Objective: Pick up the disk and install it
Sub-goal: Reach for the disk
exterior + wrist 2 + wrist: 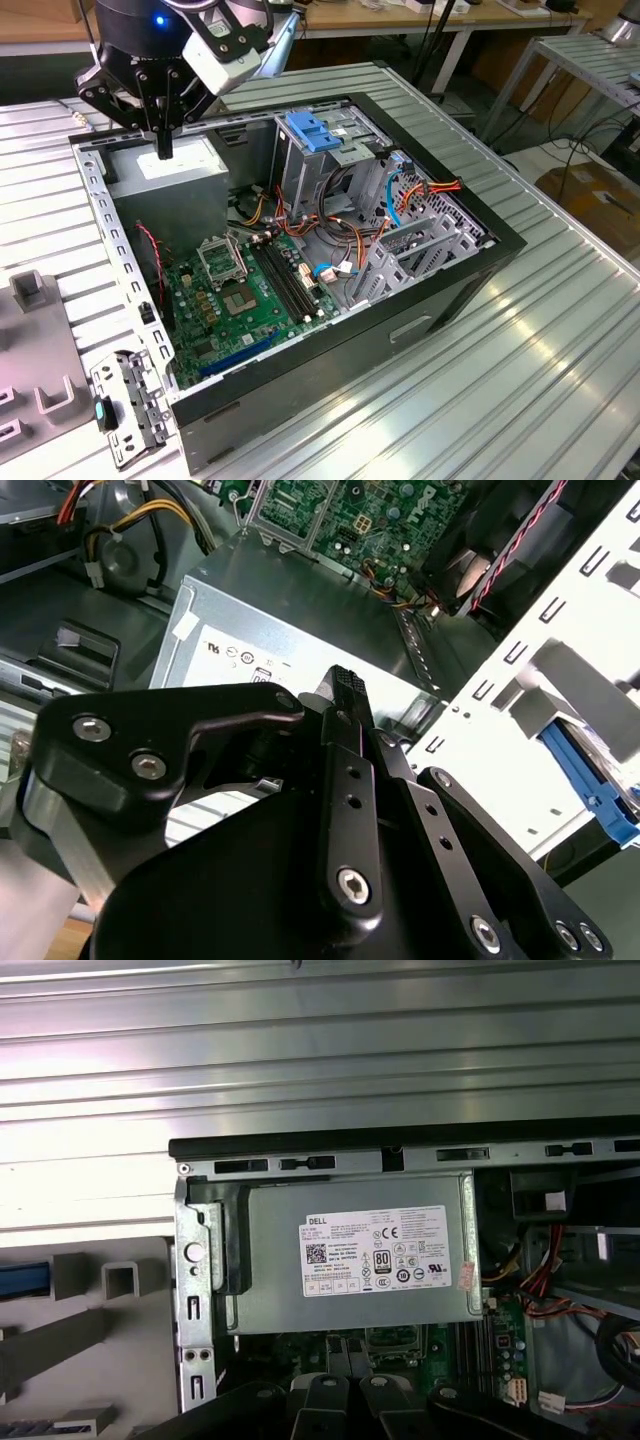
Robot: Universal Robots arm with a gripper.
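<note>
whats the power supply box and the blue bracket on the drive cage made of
Power supply box: probably sheet steel, dull grey with soft reflections and folded edges. Blue bracket: likely moulded plastic, uniform saturated blue with a slight sheen.

power supply (270, 1260) | white sticker (385, 1250) | small black print, certification marks

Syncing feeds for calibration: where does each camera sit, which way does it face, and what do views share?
Exterior view: off the arm, high up, looking down into the open case; shows the shut end effector above the power supply.
First wrist view: on the arm, facing straight down on the power supply; end effector links show.
Second wrist view: on the arm, looking obliquely past the end effector at the power supply.
Shared: all three show the power supply.
</note>
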